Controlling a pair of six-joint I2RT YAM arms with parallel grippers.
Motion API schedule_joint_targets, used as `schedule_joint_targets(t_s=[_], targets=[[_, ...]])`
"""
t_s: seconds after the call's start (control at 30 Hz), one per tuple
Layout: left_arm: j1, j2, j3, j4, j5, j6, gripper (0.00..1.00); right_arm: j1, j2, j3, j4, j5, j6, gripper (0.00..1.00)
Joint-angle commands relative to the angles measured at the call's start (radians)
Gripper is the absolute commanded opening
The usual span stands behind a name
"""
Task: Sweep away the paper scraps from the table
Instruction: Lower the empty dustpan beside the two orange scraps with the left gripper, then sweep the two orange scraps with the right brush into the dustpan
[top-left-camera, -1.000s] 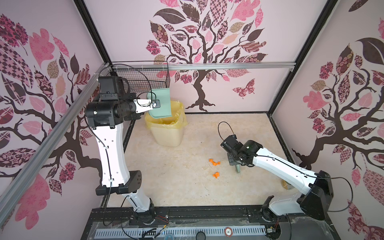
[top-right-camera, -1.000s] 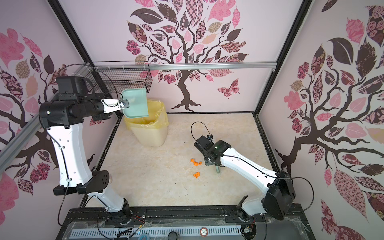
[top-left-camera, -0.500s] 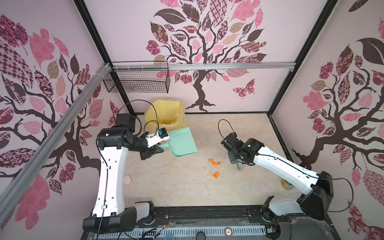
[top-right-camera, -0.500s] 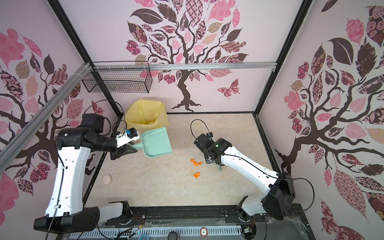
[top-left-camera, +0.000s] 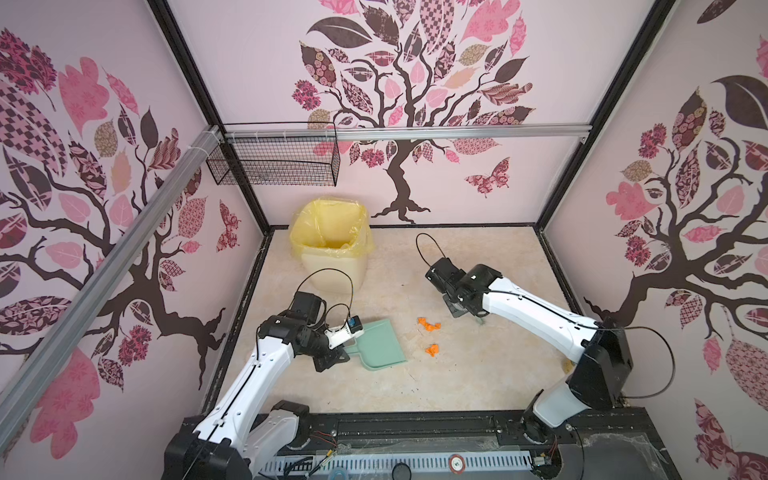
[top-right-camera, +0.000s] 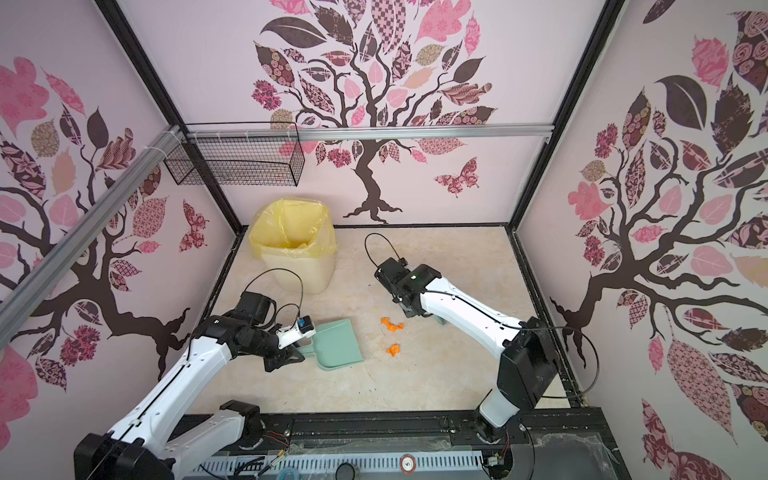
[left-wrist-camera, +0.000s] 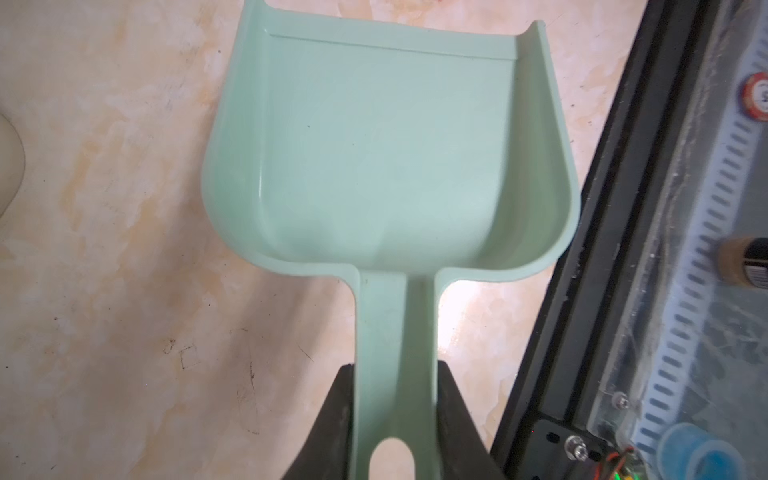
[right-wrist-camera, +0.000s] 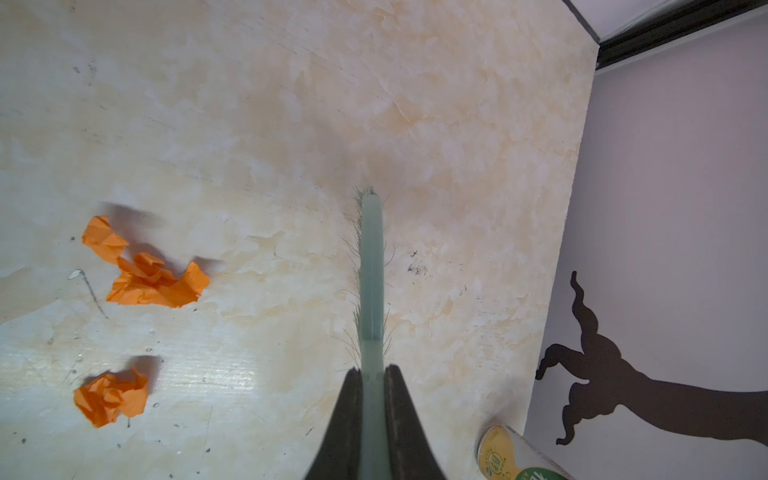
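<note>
Three orange paper scraps lie mid-table: a touching pair (top-left-camera: 428, 325) (right-wrist-camera: 145, 274) and a single wad (top-left-camera: 432, 350) (right-wrist-camera: 111, 401). My left gripper (left-wrist-camera: 395, 368) is shut on the handle of the mint-green dustpan (top-left-camera: 380, 344) (left-wrist-camera: 386, 158). The pan is empty. It sits low over the table (top-left-camera: 478, 374), just left of the scraps, with its mouth toward them. My right gripper (right-wrist-camera: 371, 372) is shut on the thin handle of the brush (right-wrist-camera: 370, 257). The brush is held just above the table to the right of the scraps, and in both top views the right arm mostly hides it.
A cream bin (top-left-camera: 332, 257) with a yellow liner stands at the back left. A black wire basket (top-left-camera: 274, 162) hangs on the wall above it. A small can (right-wrist-camera: 503, 453) lies by the right wall. Black frame rails (left-wrist-camera: 582, 291) run close beside the dustpan.
My left arm came down from above the bin, carrying the dustpan to the table left of the scraps. The right arm, brush and scraps have hardly moved.
</note>
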Motion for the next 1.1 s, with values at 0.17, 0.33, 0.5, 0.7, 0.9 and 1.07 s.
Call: schedule_joint_targets(t_s=[0.17, 0.33, 0.5, 0.7, 0.9, 1.07], targets=[[-0.006, 0.057, -0.016, 0.172, 0.017, -0.063, 0.00, -0.011, 0.061, 0.025, 0.166, -0.048, -0.154, 0.00], [-0.011, 0.104, -0.024, 0.167, 0.016, -0.049, 0.00, -0.012, 0.102, -0.011, 0.275, -0.101, -0.293, 0.00], [-0.023, 0.133, -0.061, 0.179, -0.002, -0.036, 0.00, -0.010, 0.131, 0.009, 0.249, -0.181, -0.359, 0.00], [-0.022, 0.124, -0.090, 0.189, -0.019, -0.025, 0.00, 0.070, 0.087, -0.105, 0.292, -0.236, -0.530, 0.00], [-0.022, 0.145, -0.088, 0.188, -0.018, -0.012, 0.00, 0.147, 0.076, -0.141, 0.253, -0.296, -0.528, 0.00], [-0.022, 0.158, -0.085, 0.185, -0.029, 0.004, 0.00, 0.218, 0.051, -0.174, 0.197, -0.247, -0.522, 0.00]])
